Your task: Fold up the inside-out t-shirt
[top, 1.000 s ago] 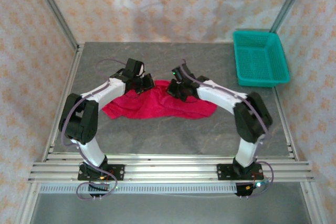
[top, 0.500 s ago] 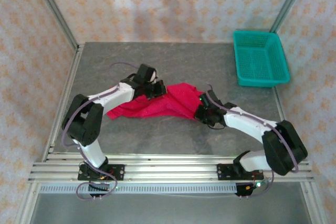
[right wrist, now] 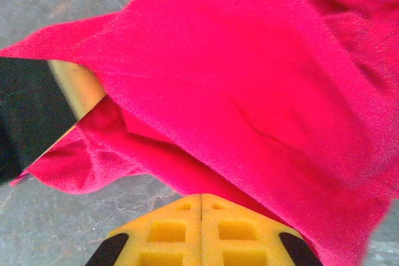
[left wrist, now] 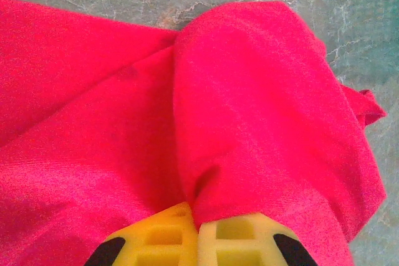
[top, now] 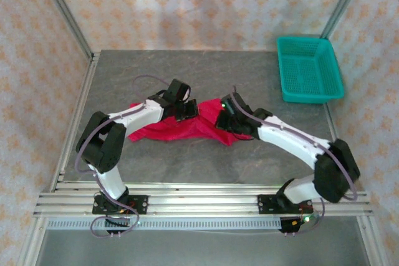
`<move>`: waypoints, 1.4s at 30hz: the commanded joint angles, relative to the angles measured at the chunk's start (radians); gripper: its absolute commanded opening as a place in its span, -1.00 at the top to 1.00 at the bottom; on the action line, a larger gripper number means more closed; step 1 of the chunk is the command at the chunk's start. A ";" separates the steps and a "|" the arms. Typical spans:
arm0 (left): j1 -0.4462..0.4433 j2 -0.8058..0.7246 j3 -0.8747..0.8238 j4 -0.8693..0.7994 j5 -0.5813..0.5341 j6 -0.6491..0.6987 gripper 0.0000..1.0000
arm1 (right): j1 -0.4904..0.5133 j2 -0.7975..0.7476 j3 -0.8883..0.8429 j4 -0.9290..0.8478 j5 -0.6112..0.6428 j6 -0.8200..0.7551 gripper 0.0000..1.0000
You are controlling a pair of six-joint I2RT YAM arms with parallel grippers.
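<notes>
Now L gripper (left wrist: pixel 197 223) & R gripper (right wrist: pixel 201 209) each pinch t-shirt (top: pixel 174 130) (red, bunched between them).

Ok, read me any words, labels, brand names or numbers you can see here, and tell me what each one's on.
None: there is no readable text.
The t-shirt is plain red fabric where it shows, with no print.
The teal basket bears no label or number.
</notes>
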 commanded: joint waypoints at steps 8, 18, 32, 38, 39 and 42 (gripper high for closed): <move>0.005 -0.044 -0.012 -0.031 -0.034 0.013 1.00 | -0.040 0.351 0.302 -0.112 0.130 -0.111 0.90; 0.004 -0.040 -0.020 -0.030 -0.030 0.020 1.00 | -0.080 0.453 0.403 -0.141 0.174 -0.140 0.62; 0.051 -0.138 -0.104 0.010 -0.055 -0.031 0.08 | 0.012 0.230 0.203 -0.020 0.022 -0.063 0.25; 0.078 -0.188 -0.151 0.008 -0.047 -0.038 0.26 | 0.035 0.283 0.229 0.004 0.001 -0.057 0.23; 0.081 -0.191 -0.159 0.008 -0.044 -0.037 0.28 | 0.036 0.301 0.242 0.004 0.001 -0.062 0.22; 0.084 -0.201 -0.175 0.009 -0.040 -0.038 0.29 | 0.036 0.361 0.292 -0.006 0.009 -0.084 0.08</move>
